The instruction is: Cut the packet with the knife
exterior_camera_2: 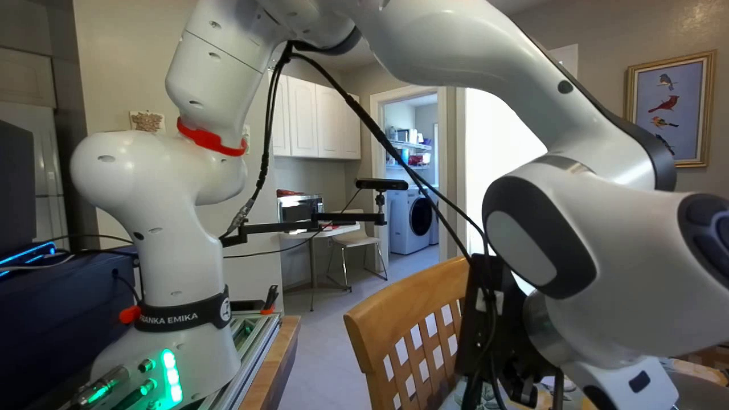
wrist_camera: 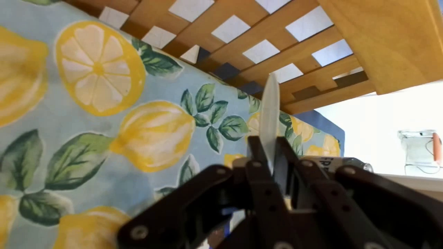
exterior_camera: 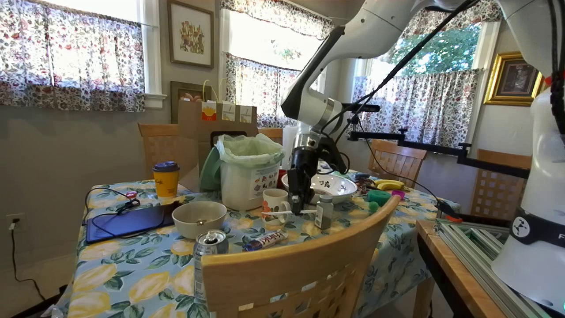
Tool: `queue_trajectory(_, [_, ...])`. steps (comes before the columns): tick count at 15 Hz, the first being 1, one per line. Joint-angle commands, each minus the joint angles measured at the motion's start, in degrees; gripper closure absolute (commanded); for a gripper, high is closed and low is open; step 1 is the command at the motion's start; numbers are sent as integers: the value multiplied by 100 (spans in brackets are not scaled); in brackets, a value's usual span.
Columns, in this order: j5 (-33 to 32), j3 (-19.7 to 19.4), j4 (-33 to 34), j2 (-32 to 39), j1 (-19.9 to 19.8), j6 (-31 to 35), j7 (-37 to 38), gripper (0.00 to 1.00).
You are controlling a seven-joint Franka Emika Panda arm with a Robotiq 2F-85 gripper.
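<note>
My gripper [exterior_camera: 297, 209] points down over the table and is shut on a white knife [exterior_camera: 277, 213], held roughly level above the cloth. In the wrist view the knife [wrist_camera: 270, 114] sticks out from between the fingertips of the gripper [wrist_camera: 266, 141]. The packet [exterior_camera: 266, 241], a wrapper in blue, white and red, lies flat on the table. In an exterior view it appears below the knife, with a gap between them. In the wrist view a blue and brown patch shows behind the fingers; I cannot tell whether it is the packet.
A mug [exterior_camera: 274, 202] and a pepper jar [exterior_camera: 325, 213] stand close to the gripper. A can [exterior_camera: 211, 245] and a bowl [exterior_camera: 199, 217] stand near the packet. A white bin [exterior_camera: 240, 187] and a large dish [exterior_camera: 344, 187] are behind. A wooden chair back [exterior_camera: 304, 251] rises at the table edge.
</note>
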Motion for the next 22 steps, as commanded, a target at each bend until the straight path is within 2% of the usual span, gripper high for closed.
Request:
queue_trajectory(1, [-403, 42, -345, -687, -41, -72, 405, 97])
queue_trajectory(6, [-348, 38, -207, -975, -146, -324, 974, 97])
queue_trajectory(12, [-134, -51, 32, -805, -331, -361, 1883, 97])
queue_trajectory(22, [237, -121, 463, -465, -600, -364, 2340, 97])
